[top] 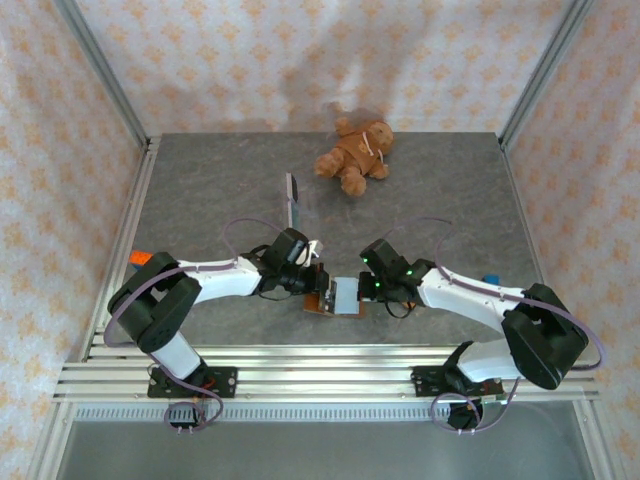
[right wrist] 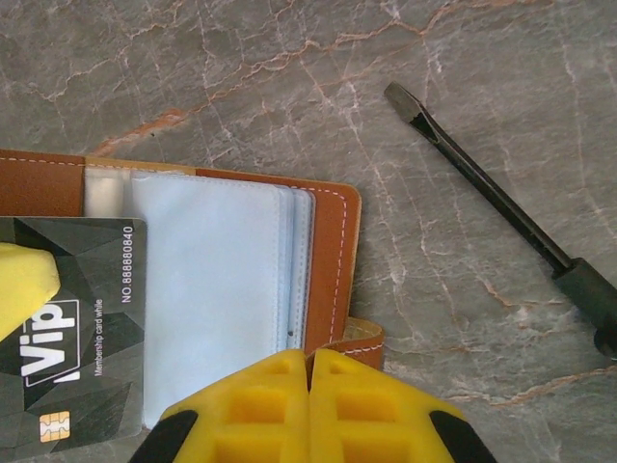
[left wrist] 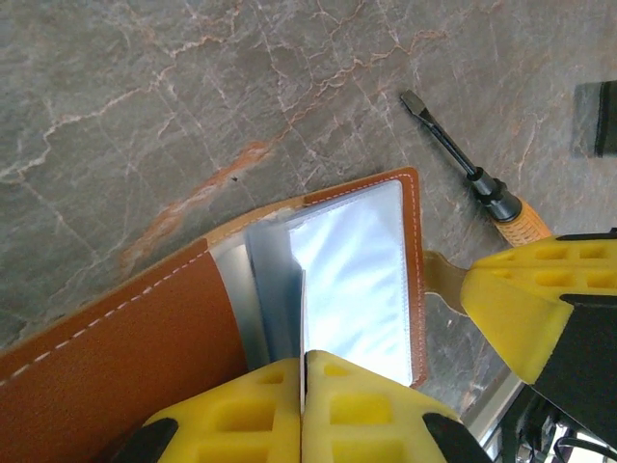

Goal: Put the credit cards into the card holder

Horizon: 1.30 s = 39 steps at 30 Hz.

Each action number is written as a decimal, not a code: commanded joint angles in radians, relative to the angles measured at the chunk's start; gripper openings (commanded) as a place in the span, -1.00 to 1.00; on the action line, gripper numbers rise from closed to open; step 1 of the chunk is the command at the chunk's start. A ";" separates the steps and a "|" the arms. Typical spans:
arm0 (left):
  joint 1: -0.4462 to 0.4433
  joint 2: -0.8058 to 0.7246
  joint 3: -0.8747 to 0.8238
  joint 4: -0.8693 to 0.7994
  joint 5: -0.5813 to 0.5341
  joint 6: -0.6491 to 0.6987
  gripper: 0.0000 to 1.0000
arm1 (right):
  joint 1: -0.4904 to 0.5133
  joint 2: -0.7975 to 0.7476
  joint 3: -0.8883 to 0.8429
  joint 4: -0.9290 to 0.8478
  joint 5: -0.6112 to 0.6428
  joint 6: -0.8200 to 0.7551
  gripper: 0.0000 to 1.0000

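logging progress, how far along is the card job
Done: card holder open. In hand: left gripper pinches the VIP card, right gripper shut at the holder's edge, card held over the holder, not clearly slotted. Left: seat it, then the second card on the table.

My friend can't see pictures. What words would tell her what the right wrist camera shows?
An open brown holder with pale pockets lies on a grey table, with a dark VIP card over its left side. The right gripper, shut, sits at the bottom by the holder's tab. A screwdriver lies to the right.
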<state>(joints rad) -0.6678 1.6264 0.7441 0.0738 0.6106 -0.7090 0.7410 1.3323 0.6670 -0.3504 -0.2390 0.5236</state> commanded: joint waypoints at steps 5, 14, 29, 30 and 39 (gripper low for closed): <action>0.015 -0.031 -0.045 -0.005 -0.054 0.001 -0.85 | 0.004 -0.004 -0.023 0.003 0.038 0.003 -0.93; 0.023 -0.036 -0.067 0.019 -0.066 -0.007 -0.85 | 0.004 0.004 -0.024 0.008 0.033 0.003 -0.96; 0.031 -0.012 -0.094 0.182 0.018 -0.075 -0.85 | 0.004 0.008 -0.029 0.020 0.022 0.002 -0.97; 0.032 -0.011 -0.094 0.184 0.020 -0.073 -0.85 | 0.004 0.009 -0.030 0.022 0.022 0.002 -0.97; 0.045 0.011 -0.113 0.267 0.069 -0.138 -0.85 | 0.004 0.013 -0.030 0.024 0.019 0.000 -0.99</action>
<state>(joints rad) -0.6334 1.6230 0.6437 0.2817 0.6540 -0.8162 0.7410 1.3346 0.6521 -0.3328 -0.2356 0.5236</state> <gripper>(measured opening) 0.074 0.046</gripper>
